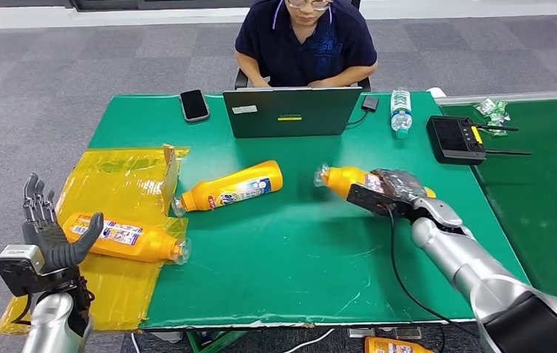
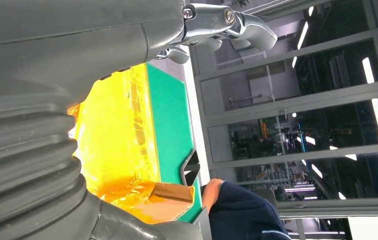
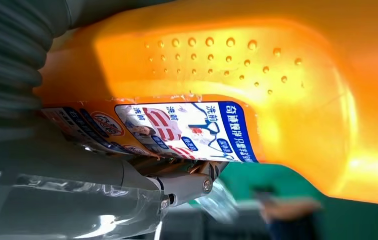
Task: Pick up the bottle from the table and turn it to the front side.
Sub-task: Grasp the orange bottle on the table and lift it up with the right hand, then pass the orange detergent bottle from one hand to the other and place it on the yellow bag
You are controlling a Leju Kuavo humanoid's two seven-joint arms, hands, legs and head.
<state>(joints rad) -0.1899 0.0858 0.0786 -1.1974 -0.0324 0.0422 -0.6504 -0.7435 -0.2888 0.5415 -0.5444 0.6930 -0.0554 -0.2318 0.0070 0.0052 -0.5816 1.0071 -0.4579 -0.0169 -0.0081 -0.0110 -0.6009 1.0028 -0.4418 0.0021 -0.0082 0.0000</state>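
Right of centre in the head view, just above the green table (image 1: 297, 243): an orange detergent bottle (image 1: 343, 179), clear-wrapped neck pointing left, grasped around its body by the right hand (image 1: 395, 189). Up close in the right wrist view, a dimpled orange shoulder and a blue-and-white printed label (image 3: 187, 131), details lost from above. At lower left of the head view, the left hand (image 1: 48, 234) raised, fingers spread and released.
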